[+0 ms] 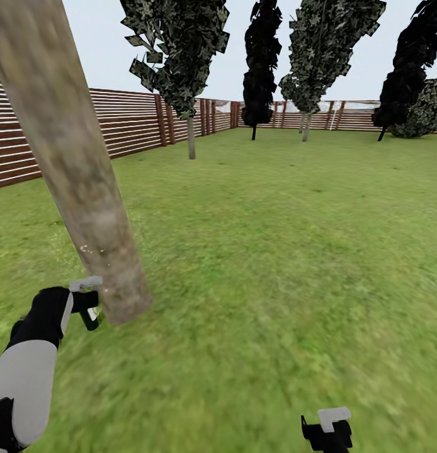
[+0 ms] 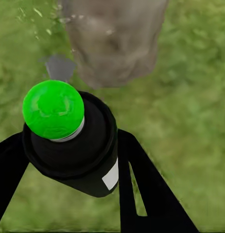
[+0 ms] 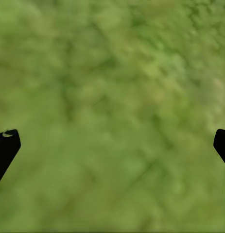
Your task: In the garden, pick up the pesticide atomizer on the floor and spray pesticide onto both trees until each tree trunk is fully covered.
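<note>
Atomizer (image 2: 73, 141) sits between your left fingers (image 2: 141, 189), which are closed on its black body from both sides; its round green cap (image 2: 53, 109) points toward the camera on that wrist. Just past the atomizer you see the base of the trunk (image 2: 117, 43), very near to it, standing on the lawn (image 2: 195, 111). Whether the atomizer touches the trunk, I cannot tell.

From the head, your left gripper (image 1: 89, 308) is held low, right beside the foot of the trunk (image 1: 73, 163), which is tan-grey and leans up to the left corner. A few small pale specks show on the bark a little above the gripper.

Your right gripper (image 1: 327, 431) hangs low at the bottom edge, well apart from the trunk. Its fingers (image 3: 5, 145) are spread wide and hold nothing; under them is green grass.

Farther out, the lawn runs to a brown slat fence (image 1: 130, 126), with dark narrow trees (image 1: 262, 63) standing along it.
</note>
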Available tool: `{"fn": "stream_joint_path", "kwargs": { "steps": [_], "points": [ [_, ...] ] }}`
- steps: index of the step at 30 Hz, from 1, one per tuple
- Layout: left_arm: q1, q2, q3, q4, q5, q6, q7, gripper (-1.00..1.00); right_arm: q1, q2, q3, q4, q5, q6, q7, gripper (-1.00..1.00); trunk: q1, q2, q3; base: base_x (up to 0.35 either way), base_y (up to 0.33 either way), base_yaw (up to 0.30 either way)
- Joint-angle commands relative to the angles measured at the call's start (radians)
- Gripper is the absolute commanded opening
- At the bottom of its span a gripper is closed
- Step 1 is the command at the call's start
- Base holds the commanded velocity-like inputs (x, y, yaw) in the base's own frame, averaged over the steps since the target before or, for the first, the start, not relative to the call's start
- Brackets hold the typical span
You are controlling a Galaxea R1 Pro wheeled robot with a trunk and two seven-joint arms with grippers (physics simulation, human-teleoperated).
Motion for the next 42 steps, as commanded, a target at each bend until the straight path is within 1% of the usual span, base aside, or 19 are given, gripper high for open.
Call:
{"fn": "stream_joint_path", "kwargs": {
  "steps": [1,2,4,7,11,14,19,29,33,34,36,42],
  "points": [
    [0.009,0.013,0.011,-0.001,-0.004,-0.003,-0.005,-1.00,-0.001,0.000,-0.006,0.002,0.011,-0.004,-0.006,1.00,0.000,0.000,-0.001,0.005,-0.002,0.001],
    [0.013,0.032,0.015,-0.001,-0.005,-0.019,-0.002,-1.00,-0.001,0.000,-0.006,0.002,0.011,-0.004,-0.006,1.00,0.000,0.000,-0.001,0.002,-0.001,0.000],
    [0.026,0.044,0.016,0.000,-0.005,-0.034,0.000,-1.00,-0.001,0.000,-0.006,0.002,0.011,-0.004,-0.006,1.00,0.000,0.000,-0.001,0.001,0.000,0.000],
    [0.032,0.036,0.010,0.000,-0.001,-0.038,0.002,-1.00,-0.002,0.000,-0.006,0.002,0.011,-0.004,-0.006,1.00,0.000,0.000,-0.001,0.000,0.000,0.000],
    [0.016,0.032,0.009,-0.010,0.004,-0.029,0.002,-1.00,-0.001,0.000,-0.005,0.002,0.011,-0.004,-0.006,1.00,0.000,0.000,-0.001,0.000,0.000,0.000],
    [0.027,0.032,0.015,-0.015,0.008,-0.035,0.002,-1.00,-0.001,-0.001,-0.006,0.002,0.011,-0.004,-0.006,1.00,0.000,0.000,-0.001,0.010,-0.021,0.000],
    [0.032,0.029,0.010,-0.014,0.009,-0.037,0.003,-1.00,-0.001,-0.003,-0.006,0.002,0.011,-0.004,-0.006,1.00,0.000,0.000,-0.001,0.081,-0.239,0.000],
    [0.032,0.029,0.013,-0.008,0.010,-0.037,0.003,-1.00,-0.001,-0.002,-0.006,0.002,0.011,-0.004,-0.007,1.00,0.000,0.000,-0.001,0.008,-0.270,0.002],
    [0.033,0.029,0.016,0.001,0.011,-0.038,0.003,-1.00,-0.001,-0.002,-0.004,0.002,0.011,-0.004,-0.007,1.00,0.000,0.000,-0.001,0.016,-0.270,0.218],
    [0.034,0.026,0.016,0.012,0.011,-0.040,0.003,-1.00,-0.001,-0.002,-0.004,0.002,0.011,-0.004,-0.007,1.00,0.000,0.000,-0.001,0.115,-0.267,0.272],
    [0.032,0.021,0.016,0.024,0.010,-0.040,0.004,-1.00,-0.001,-0.001,-0.004,0.002,0.011,-0.004,-0.007,1.00,0.000,0.000,-0.001,0.147,-0.257,0.275],
    [0.032,0.020,0.016,0.028,0.010,-0.040,0.004,-1.00,-0.001,0.000,-0.004,0.002,0.011,-0.004,-0.007,1.00,0.000,0.000,-0.001,0.194,-0.229,0.232]
  ]
}}
